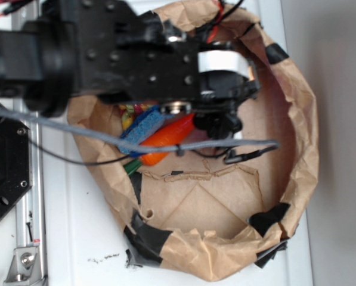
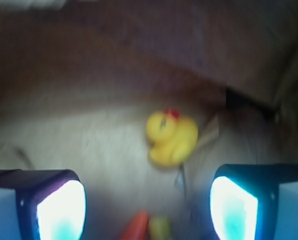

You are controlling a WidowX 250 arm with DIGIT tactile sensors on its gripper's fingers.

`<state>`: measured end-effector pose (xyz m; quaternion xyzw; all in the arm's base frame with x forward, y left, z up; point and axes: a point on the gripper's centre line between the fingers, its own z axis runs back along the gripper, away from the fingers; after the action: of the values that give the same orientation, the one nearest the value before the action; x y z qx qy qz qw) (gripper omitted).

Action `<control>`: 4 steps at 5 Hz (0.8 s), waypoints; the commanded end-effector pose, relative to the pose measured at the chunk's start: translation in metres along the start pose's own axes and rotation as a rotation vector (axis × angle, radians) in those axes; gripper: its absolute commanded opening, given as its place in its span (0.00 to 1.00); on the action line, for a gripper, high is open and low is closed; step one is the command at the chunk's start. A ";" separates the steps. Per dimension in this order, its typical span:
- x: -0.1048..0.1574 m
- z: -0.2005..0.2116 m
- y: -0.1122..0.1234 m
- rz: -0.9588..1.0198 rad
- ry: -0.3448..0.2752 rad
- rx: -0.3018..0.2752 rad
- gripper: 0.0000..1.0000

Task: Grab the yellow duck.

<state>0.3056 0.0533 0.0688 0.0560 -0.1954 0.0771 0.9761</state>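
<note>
White tabletop [image 1: 82, 238] under a crumpled brown paper ring [image 1: 303, 137] patched with black tape, cardboard floor inside. Black robot arm [image 1: 106, 47] reaching over the ring's upper part, grey cable [image 1: 76, 128] trailing across. Orange carrot toy [image 1: 169, 136] below the arm, beside a blue sponge-like piece [image 1: 143, 126] and a bit of multicoloured rope [image 1: 130, 113]. Jaws of the gripper [image 2: 148, 205] spread wide, holding nothing, seen from the wrist with bright pads [image 2: 61, 210] at either side. Small yellow duck [image 2: 171, 137] on the cardboard floor ahead of the gap and apart from both pads, red beak up, blurred; hidden by the arm in the exterior view
</note>
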 end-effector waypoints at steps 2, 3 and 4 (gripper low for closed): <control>0.022 -0.040 -0.014 -0.111 -0.042 -0.043 0.14; 0.016 -0.047 -0.012 -0.107 -0.011 -0.006 0.00; 0.019 -0.038 -0.006 -0.078 -0.022 -0.003 0.00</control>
<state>0.3306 0.0556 0.0287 0.0582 -0.1874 0.0439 0.9796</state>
